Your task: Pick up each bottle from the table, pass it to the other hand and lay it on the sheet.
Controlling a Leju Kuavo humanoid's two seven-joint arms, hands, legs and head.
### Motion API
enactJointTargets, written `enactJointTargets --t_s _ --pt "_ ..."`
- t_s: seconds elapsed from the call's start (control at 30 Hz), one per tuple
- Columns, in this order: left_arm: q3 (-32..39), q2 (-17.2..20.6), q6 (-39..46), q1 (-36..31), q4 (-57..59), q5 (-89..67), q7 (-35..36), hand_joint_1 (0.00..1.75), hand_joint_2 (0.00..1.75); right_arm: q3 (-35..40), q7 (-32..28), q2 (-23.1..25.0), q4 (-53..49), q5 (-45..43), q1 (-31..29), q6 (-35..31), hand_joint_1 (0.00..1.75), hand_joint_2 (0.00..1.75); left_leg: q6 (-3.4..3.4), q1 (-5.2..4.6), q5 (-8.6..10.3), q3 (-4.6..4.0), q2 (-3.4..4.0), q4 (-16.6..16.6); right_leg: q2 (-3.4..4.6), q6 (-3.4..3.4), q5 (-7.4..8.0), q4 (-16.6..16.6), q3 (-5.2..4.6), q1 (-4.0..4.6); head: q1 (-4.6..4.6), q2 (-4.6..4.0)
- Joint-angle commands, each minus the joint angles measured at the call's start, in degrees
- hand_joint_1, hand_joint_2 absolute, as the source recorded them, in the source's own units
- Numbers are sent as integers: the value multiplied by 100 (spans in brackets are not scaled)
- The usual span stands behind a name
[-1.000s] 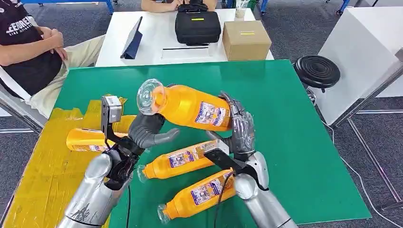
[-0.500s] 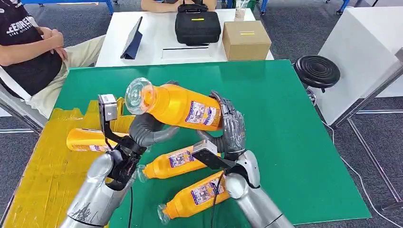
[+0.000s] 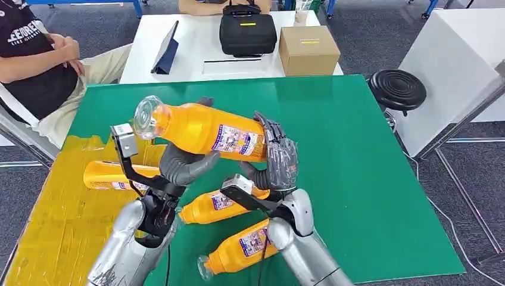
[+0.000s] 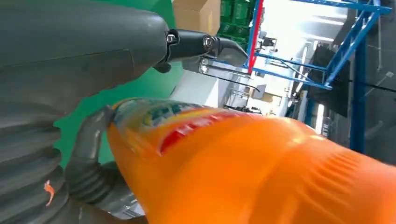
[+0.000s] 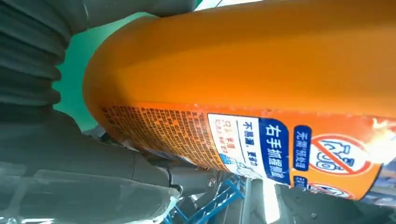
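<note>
The right hand (image 3: 279, 159) wraps the base end of the held bottle (image 3: 205, 130), its dark fingers curled over the labelled part, while the left hand (image 3: 186, 162) cups the same bottle from beneath at its middle, thumb and fingers closing around the orange body; both hands grip it, so the handover looks to be midway. The risk lies in the timing: if the right hand lets go before the left has a firm hold, the bottle, smooth-skinned and held off its centre with the heavier neck end jutting past the left hand, could tip or roll out and drop onto the two bottles lying under it. A glossy surface against hard fingers also invites slipping. If the left hand squeezes while the right has not let go, the thin plastic wall may buckle. The held bottle is bright orange, lying nearly level in the air above the green bench (image 3: 369, 149), its clear cap end pointing toward the yellow sheet (image 3: 53, 208) and its blue and white label near the right hand. Below the held bottle, a second bottle (image 3: 217, 204) and a third bottle (image 3: 238, 249) lie on the green bench; beyond its cap end, a fourth bottle (image 3: 107, 176) lies on the yellow sheet.
</note>
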Motion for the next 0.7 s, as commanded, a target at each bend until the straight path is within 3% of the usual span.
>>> enactJointTargets --t_s 0.03,0.1,0.23,0.43,0.7 --pt "-89 1 199 -52 -170 -218 -143 0 175 -662 -44 335 462 284 -98 6 175 175 -22 12 -7 13 12 2 -4 -12 -5 -7 19 13 2 0" --pt "-120 -77 307 -50 -335 -312 -159 0 175 -1148 -82 617 506 711 -92 6 175 175 -26 12 -11 15 16 5 -3 -15 -8 -5 22 14 2 0" --pt "-183 -128 476 -96 -396 -361 -140 0 175 -1111 105 704 821 954 -215 6 175 175 -17 8 -6 7 11 4 -1 -10 -3 -3 11 9 2 0" --pt "-18 -116 579 -200 -221 -299 -327 0 175 -116 424 537 1280 480 -401 329 175 175 -20 10 -6 13 24 1 7 -11 0 -7 15 11 2 0" --pt "35 -199 528 -264 -27 -195 -279 0 175 584 468 638 1539 147 -566 719 175 175 -15 8 -5 8 19 1 7 -9 -1 -3 9 8 2 0"
